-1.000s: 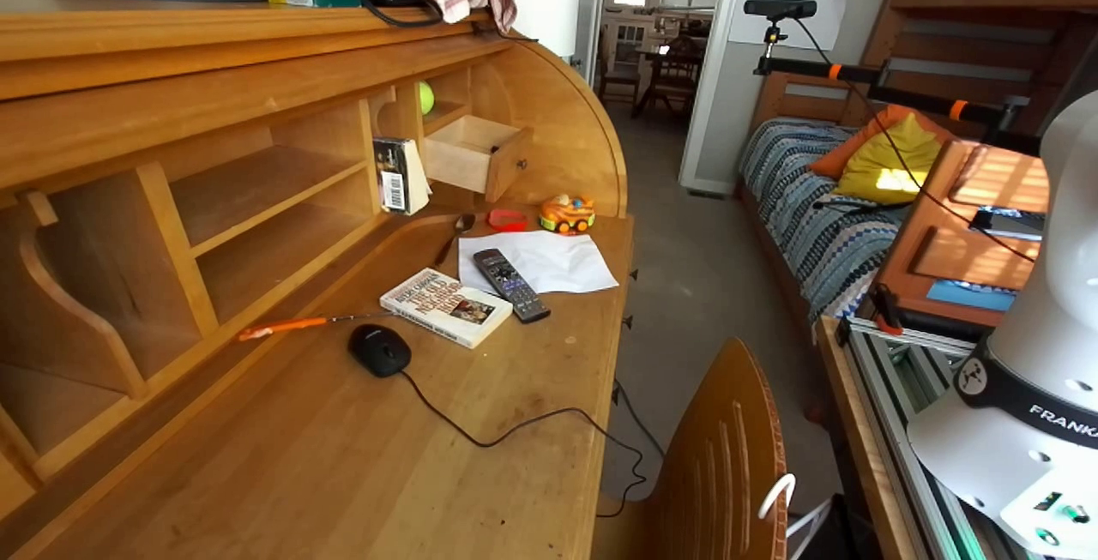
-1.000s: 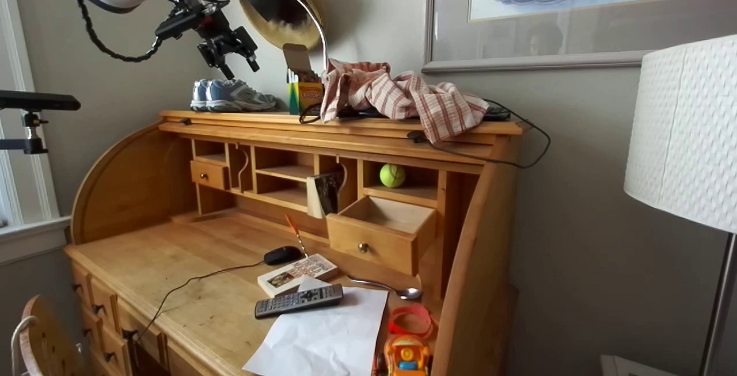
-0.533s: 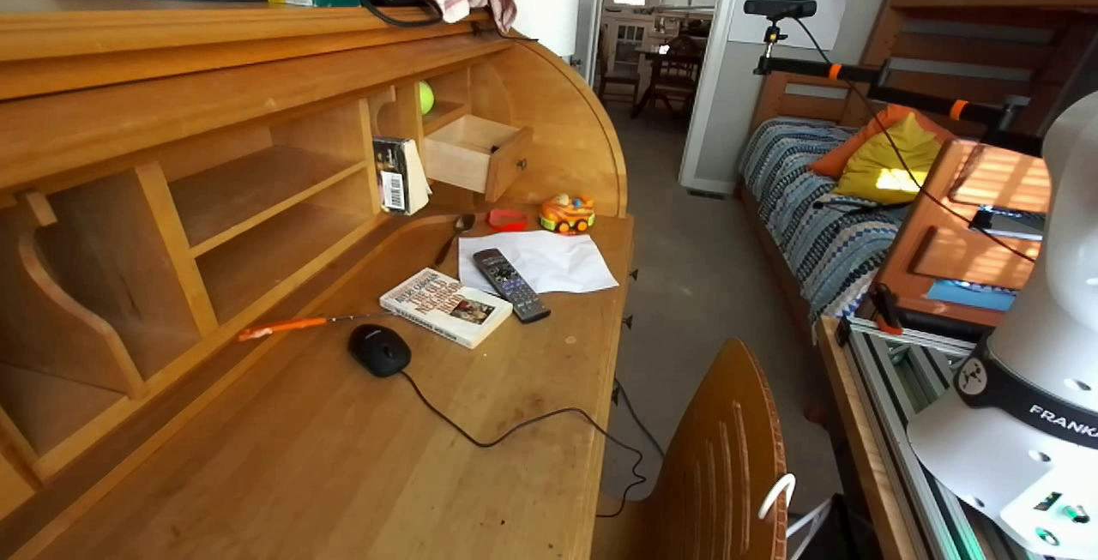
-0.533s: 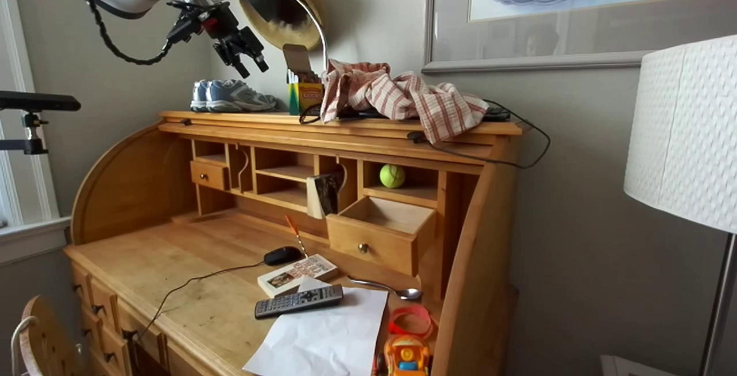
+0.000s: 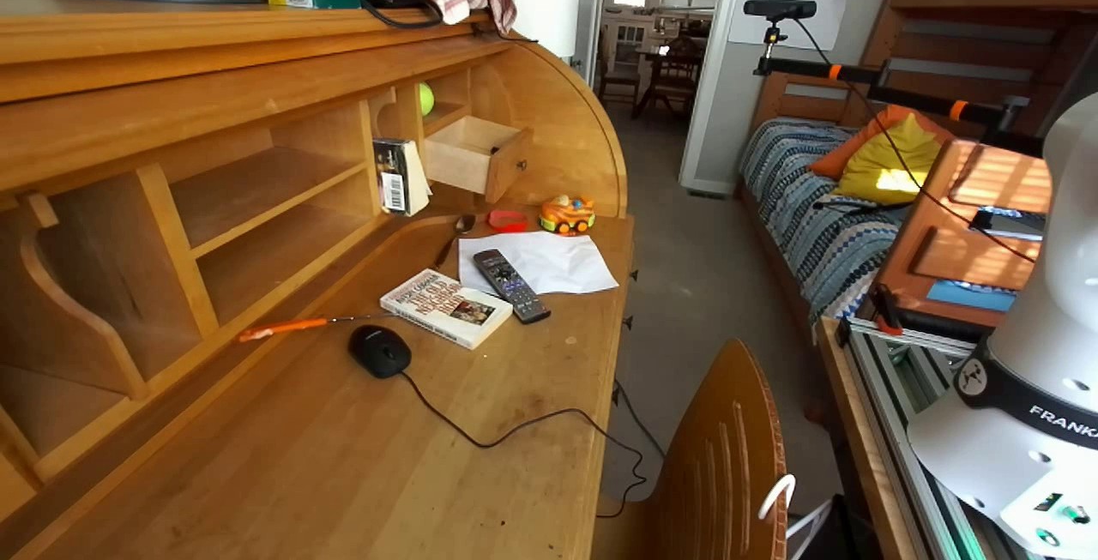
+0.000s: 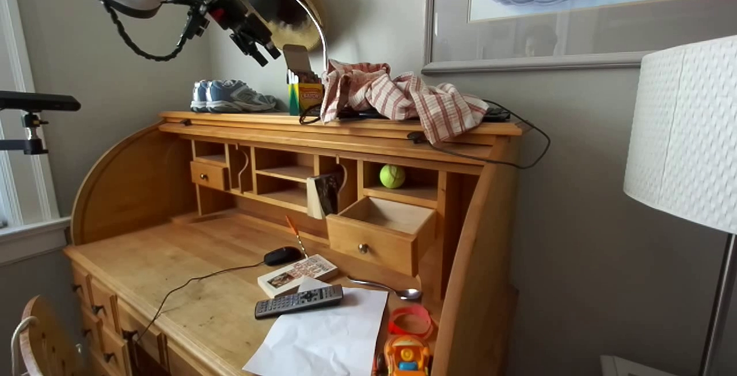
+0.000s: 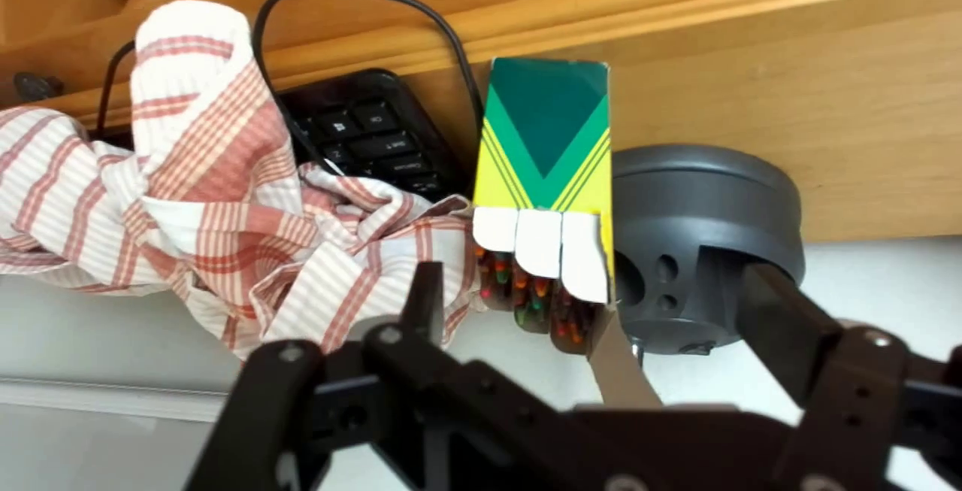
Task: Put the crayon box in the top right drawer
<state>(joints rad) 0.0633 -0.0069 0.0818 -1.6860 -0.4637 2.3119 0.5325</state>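
The black two-fingered gripper [image 6: 269, 57] hung above and apart from the yellow-and-green cardboard crayon box [image 6: 305, 97], its jaws spread wide and holding nothing. The box stood upright, lid flap raised, on top of the honey-coloured wooden desk [image 6: 149, 255], just beside a red-and-white checked cloth [image 6: 397, 97]; lower down, the light wooden drawer [image 6: 386, 247] was pulled out.

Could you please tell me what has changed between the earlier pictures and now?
In an exterior view, the gripper moved rightwards and slightly up in the picture, toward the crayon box. It took hold of nothing and let go of nothing; its jaws stay open. Unchanged: the crayon box on the top of the desk, the drawer pulled out, the tennis ball above it.
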